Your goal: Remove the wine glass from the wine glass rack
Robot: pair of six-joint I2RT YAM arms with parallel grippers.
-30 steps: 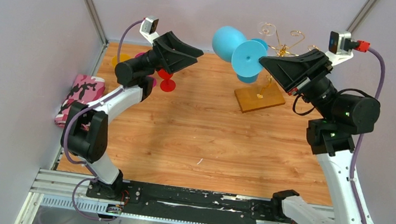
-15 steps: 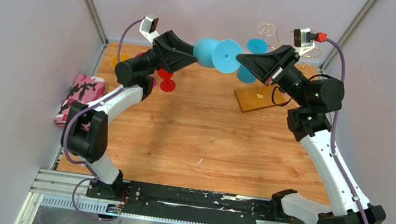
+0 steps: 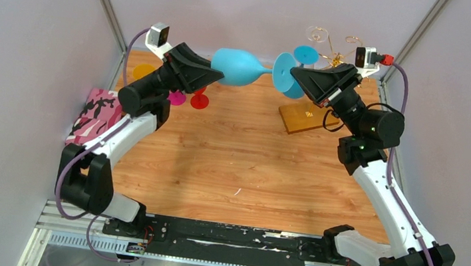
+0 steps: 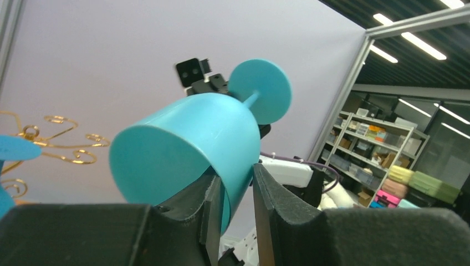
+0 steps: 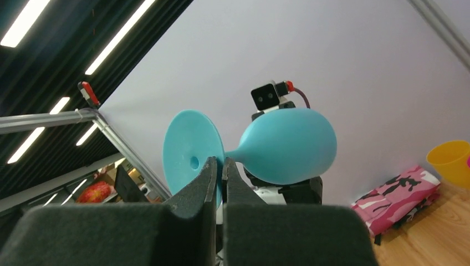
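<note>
One teal wine glass (image 3: 240, 66) lies sideways in mid-air beside the wine glass rack (image 3: 307, 119). The left claw (image 3: 218, 74) is closing on its bowl rim and the right claw (image 3: 292, 73) pinches its foot. A second teal glass (image 3: 306, 54) hangs on the rack.

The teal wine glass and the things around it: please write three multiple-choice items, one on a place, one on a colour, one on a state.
1. Where is the teal wine glass? A hanging from the wine glass rack; B in the air between both grippers; C standing on the rack's base.
2. What colour is the rack's wire? A silver; B gold; C black.
3. How is the right gripper? A wide open; B shut on nothing; C shut on the glass's foot.
Answers: 1 B, the left gripper is closing on its bowl wall, the right pinches its foot; 2 B, the scrolls shine gold; 3 C, its fingers clamp the foot.
</note>
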